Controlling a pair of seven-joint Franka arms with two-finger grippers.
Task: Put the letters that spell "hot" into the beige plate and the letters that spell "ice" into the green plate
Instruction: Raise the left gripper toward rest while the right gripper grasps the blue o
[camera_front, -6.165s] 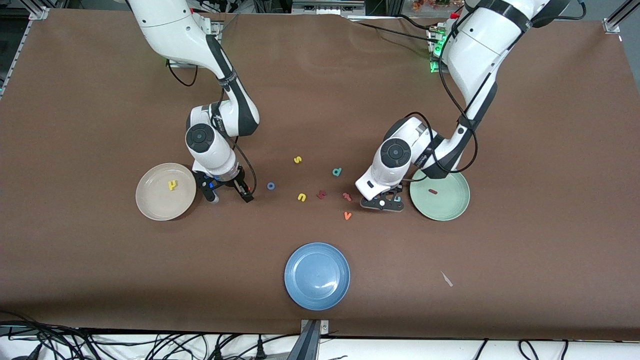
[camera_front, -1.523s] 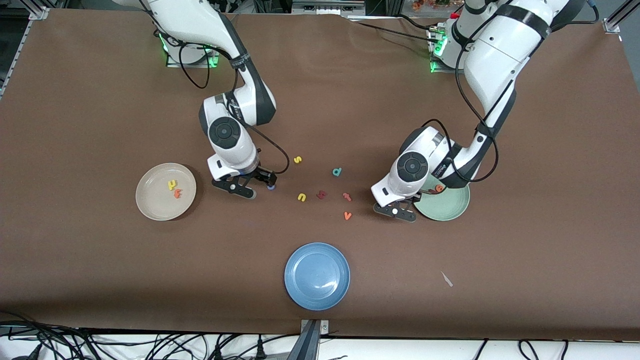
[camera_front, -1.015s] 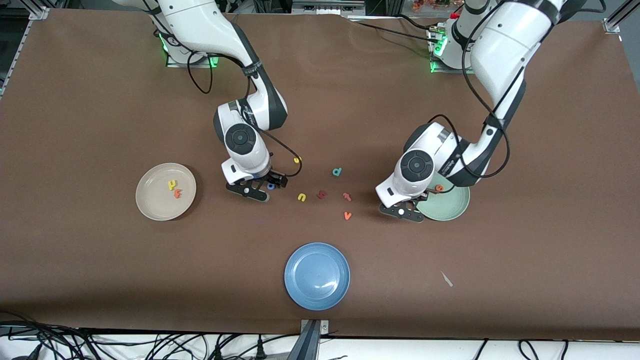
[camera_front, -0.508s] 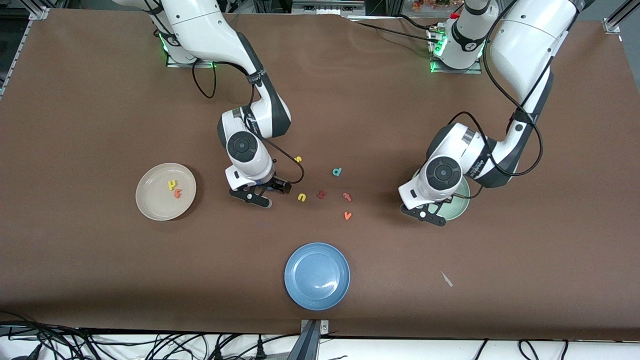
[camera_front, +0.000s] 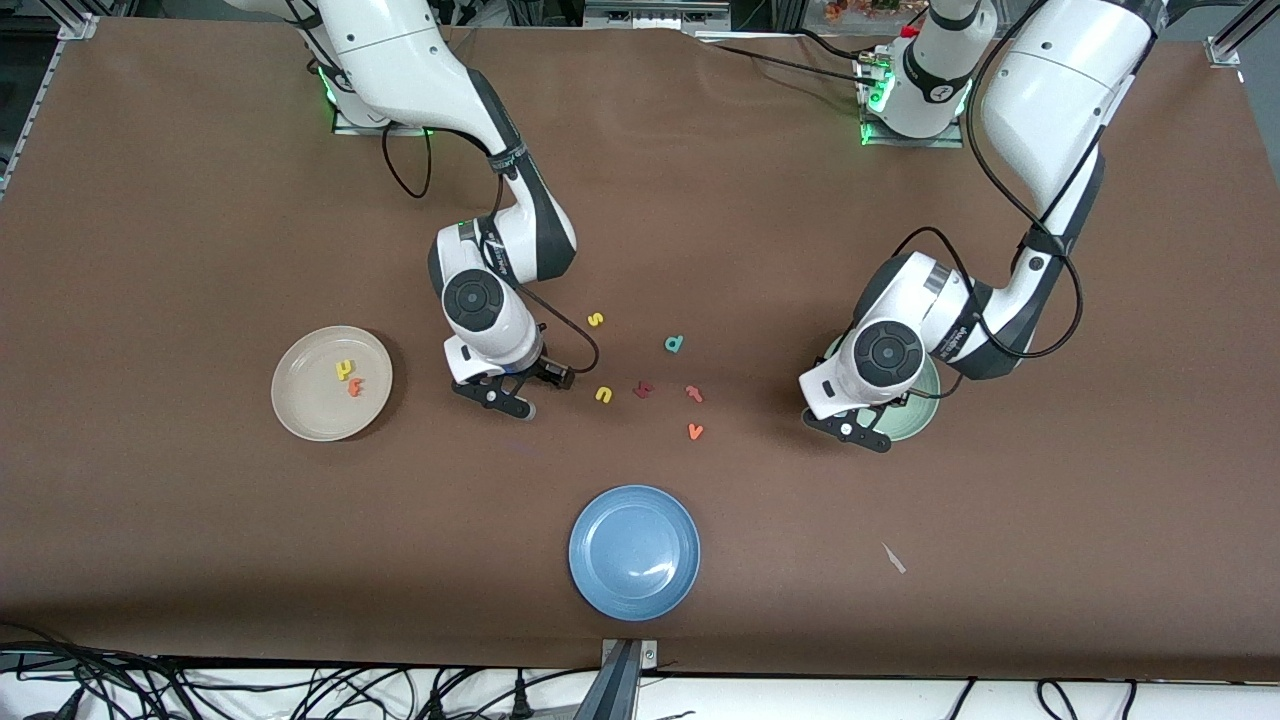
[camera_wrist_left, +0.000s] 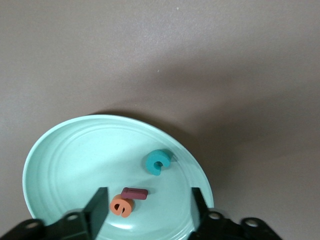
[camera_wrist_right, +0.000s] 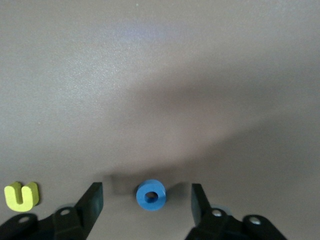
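Note:
The green plate (camera_wrist_left: 75, 155) holds the teal c (camera_wrist_left: 159, 162), dark red i (camera_wrist_left: 134, 193) and orange e (camera_wrist_left: 122, 205), all lying loose. My left gripper (camera_wrist_left: 148, 210) hangs open just above that plate (camera_front: 925, 415), empty. On the beige plate (camera_front: 305, 410) lie the yellow h (camera_front: 345, 371) and orange t (camera_front: 355, 387). The blue o (camera_wrist_right: 151, 195) rests on the table between the open fingers (camera_wrist_right: 92, 200) of my right gripper (camera_front: 530, 385), with a gap on each side. The right hand hides the o from the front view.
Beside the right gripper lies a yellow u (camera_front: 603, 395), then a dark red letter (camera_front: 643, 388), a reddish letter (camera_front: 693, 393), an orange v (camera_front: 695, 431), a teal d (camera_front: 674, 344) and a yellow s (camera_front: 595, 320). A blue plate (camera_front: 634, 551) sits nearer the front camera.
My left gripper moved over the green plate and opened; the teal c now lies in the plate. My right gripper settled around the blue o and its fingers are still wide open.

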